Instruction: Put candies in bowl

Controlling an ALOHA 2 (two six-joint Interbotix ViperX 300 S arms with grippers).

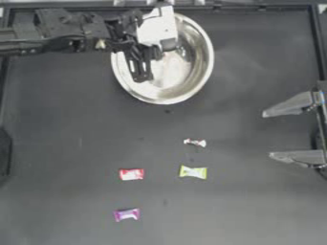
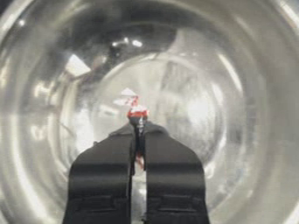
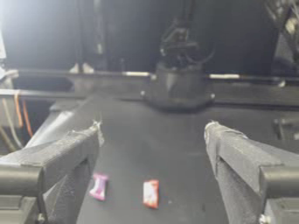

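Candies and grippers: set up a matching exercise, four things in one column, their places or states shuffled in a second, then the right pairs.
1. left gripper
2. right gripper
3. purple-pink candy
4. white-and-red candy

A. open, at the table's right edge
B. on the table, candy nearest the bowl
C. shut on a red-tipped candy over the bowl
D. on the table, farthest from the bowl

Pairs: 1-C, 2-A, 3-D, 4-B

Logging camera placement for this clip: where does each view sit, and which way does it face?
Top: overhead, straight down on the dark table; both arms show.
Left wrist: looks into the large shiny metal bowl; left gripper pinches a white-and-red twist-wrapped candy.
Right wrist: looks across the table; open right gripper.
Shared: top and right wrist both show the red candy and purple-pink packet.
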